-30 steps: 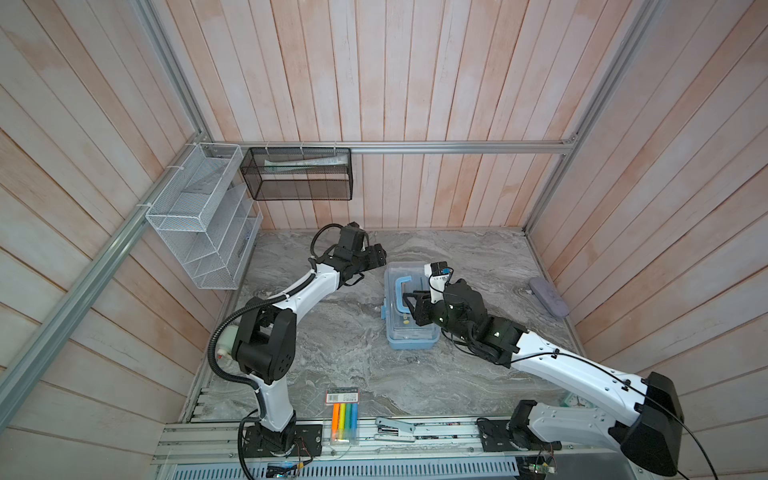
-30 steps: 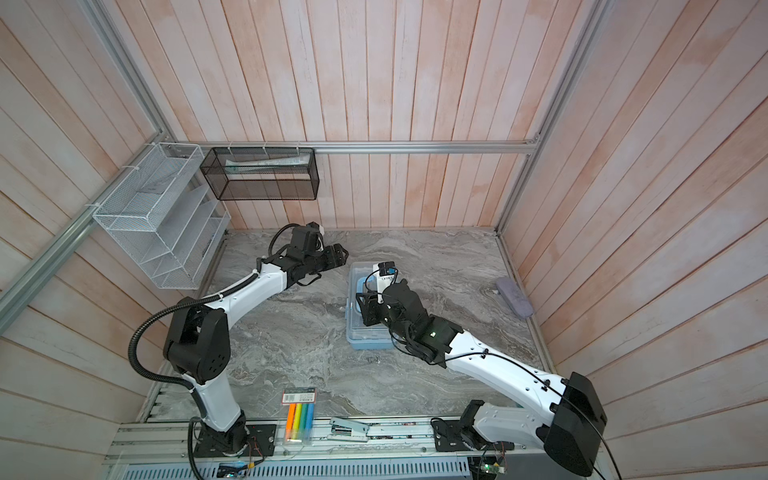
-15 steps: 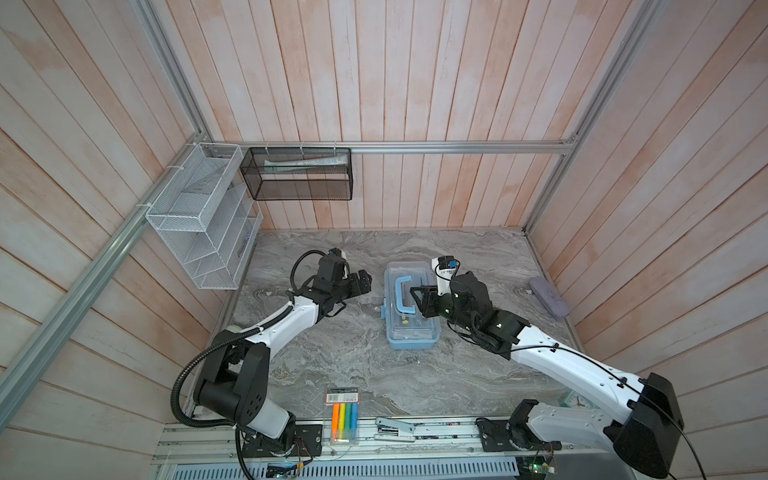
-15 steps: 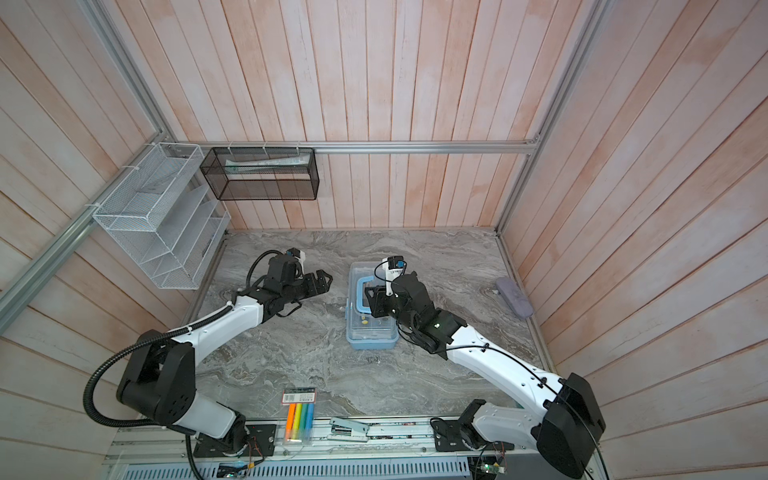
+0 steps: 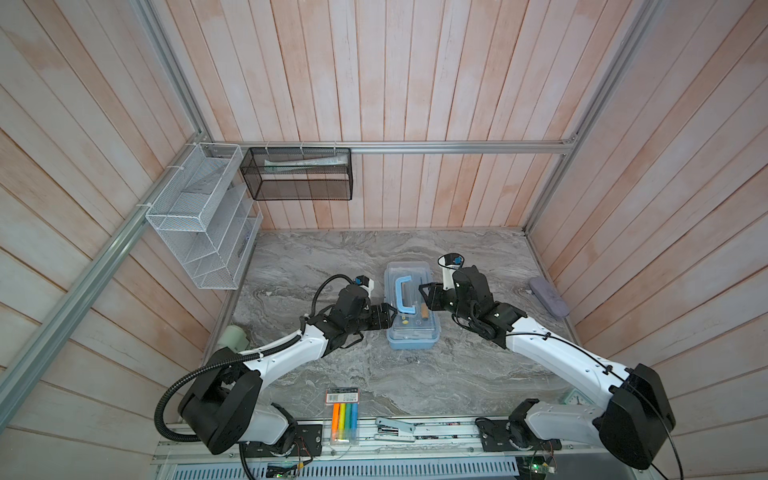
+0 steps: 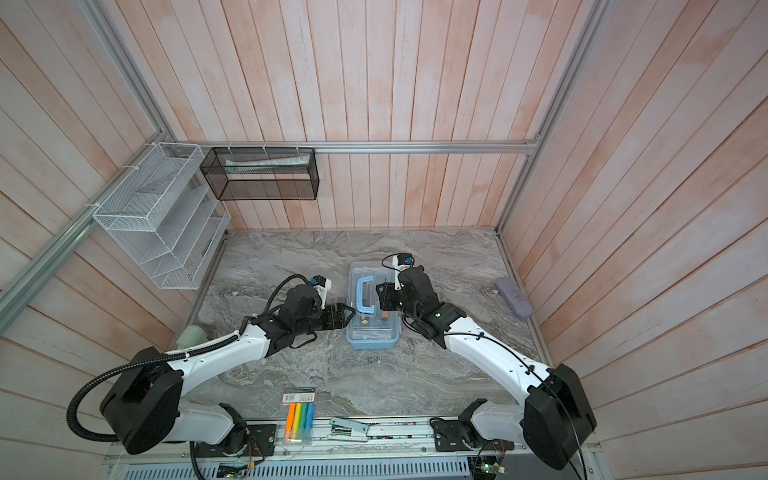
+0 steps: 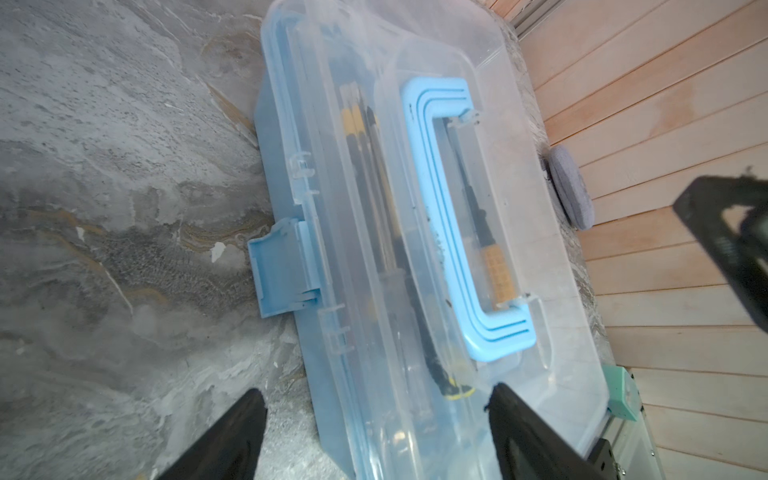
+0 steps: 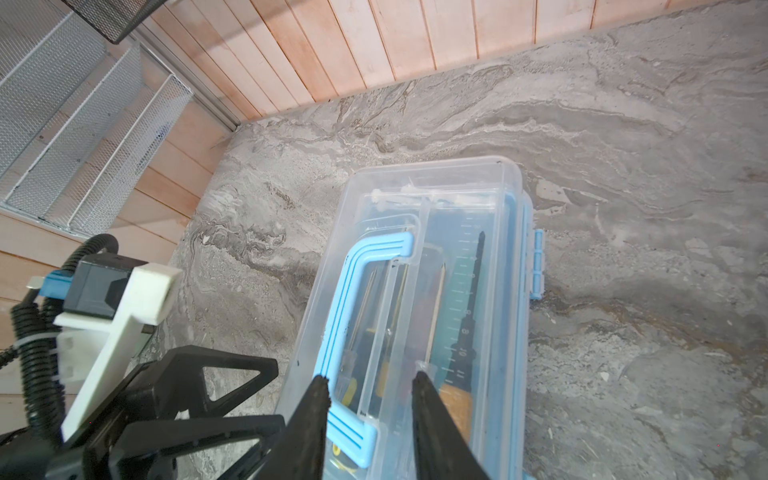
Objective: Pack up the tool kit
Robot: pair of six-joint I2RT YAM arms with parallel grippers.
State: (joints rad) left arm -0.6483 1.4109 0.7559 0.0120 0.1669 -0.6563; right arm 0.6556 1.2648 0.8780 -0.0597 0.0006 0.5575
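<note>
The tool kit (image 5: 411,309) lies in the middle of the surface (image 5: 332,257), long axis 12 to 6. The left fingers (image 7: 232,436), wide open and empty, stand at its 9 o'clock side. The right fingers (image 8: 436,424), narrowly parted and holding nothing, are over its 3 o'clock edge.

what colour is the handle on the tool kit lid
The handle is light blue; the left wrist view shows it best.

I see soft, even light, a faint shadow beside the tool kit (image 8: 465,199); wrist views blur near edges.
</note>
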